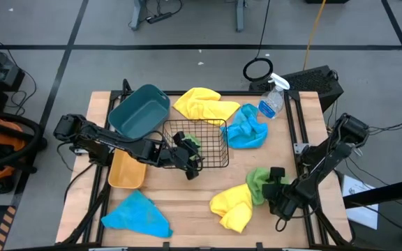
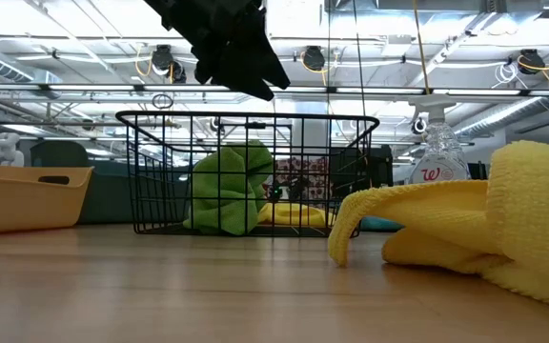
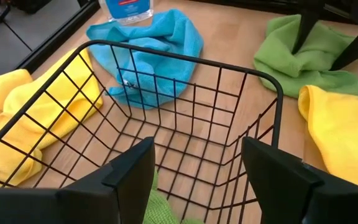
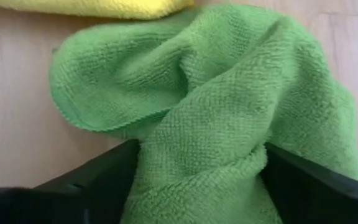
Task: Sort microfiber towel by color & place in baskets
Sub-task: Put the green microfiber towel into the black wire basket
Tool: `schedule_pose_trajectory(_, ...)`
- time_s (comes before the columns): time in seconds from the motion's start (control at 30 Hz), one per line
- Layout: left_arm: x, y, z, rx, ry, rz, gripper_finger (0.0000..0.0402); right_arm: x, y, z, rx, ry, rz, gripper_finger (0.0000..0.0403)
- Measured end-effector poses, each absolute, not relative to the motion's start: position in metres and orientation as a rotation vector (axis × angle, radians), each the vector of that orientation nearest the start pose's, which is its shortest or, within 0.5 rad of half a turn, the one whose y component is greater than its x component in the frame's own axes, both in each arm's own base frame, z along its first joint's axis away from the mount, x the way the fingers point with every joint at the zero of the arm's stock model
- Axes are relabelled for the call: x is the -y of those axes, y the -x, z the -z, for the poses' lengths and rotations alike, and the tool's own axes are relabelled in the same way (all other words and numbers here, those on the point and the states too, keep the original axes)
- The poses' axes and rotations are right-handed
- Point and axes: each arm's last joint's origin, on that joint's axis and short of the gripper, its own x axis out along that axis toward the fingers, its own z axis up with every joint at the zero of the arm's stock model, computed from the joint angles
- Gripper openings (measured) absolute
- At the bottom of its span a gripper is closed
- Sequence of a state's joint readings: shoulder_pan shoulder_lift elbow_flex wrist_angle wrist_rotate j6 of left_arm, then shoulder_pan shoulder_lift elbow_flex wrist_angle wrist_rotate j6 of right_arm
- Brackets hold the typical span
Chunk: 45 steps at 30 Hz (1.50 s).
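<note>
Inside the black wire basket (image 2: 246,171) sits one green towel (image 2: 227,186).

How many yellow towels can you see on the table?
2. One yellow towel lies at the far edge, between the teal tub and the spray bottle. The other yellow towel lies near the front, touching a green towel. Others may be hidden.

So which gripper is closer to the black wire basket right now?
The left gripper: it hovers open over the black wire basket's edge, above a green towel inside. The right gripper is off at another green towel, jaws either side of it.
</note>
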<state>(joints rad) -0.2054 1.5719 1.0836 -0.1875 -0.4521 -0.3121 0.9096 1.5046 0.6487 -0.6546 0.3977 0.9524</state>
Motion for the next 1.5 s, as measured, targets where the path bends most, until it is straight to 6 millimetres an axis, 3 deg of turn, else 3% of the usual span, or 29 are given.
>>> schedule_pose_trajectory(0.17,0.057,-0.333,-0.247,-0.595,0.081,-0.333,0.0244,-0.166,-0.143,-0.125,-1.203,0.071,0.158,0.0225)
schedule_pose_trajectory(0.4,0.057,-0.334,-0.247,-0.593,0.081,-0.333,0.0244,-0.164,-0.142,-0.129,-1.198,0.070,0.137,0.0053)
schedule_pose_trajectory(0.47,0.057,-0.334,-0.247,-0.590,0.082,-0.333,0.0244,-0.162,-0.142,-0.134,-1.182,0.091,0.148,0.0020)
schedule_pose_trajectory(0.67,0.057,-0.336,-0.251,-0.547,0.095,-0.326,0.0244,-0.159,-0.145,-0.169,-1.089,0.202,0.244,0.0031)
schedule_pose_trajectory(0.87,0.057,-0.337,-0.251,-0.541,0.090,-0.323,0.0244,-0.157,-0.147,-0.222,-1.028,0.356,0.316,0.0021)
schedule_pose_trajectory(1.2,0.063,-0.344,-0.265,-0.401,0.030,-0.267,0.0244,-0.170,-0.154,-0.317,-0.532,0.661,0.330,0.0023)
schedule_pose_trajectory(1.33,0.073,-0.346,-0.272,-0.333,-0.027,-0.195,0.0244,-0.173,-0.149,-0.330,-0.390,0.640,0.365,0.0024)
schedule_pose_trajectory(1.5,0.085,-0.346,-0.282,-0.230,-0.060,-0.145,0.0244,-0.179,-0.153,-0.318,-0.331,0.553,0.385,0.0024)
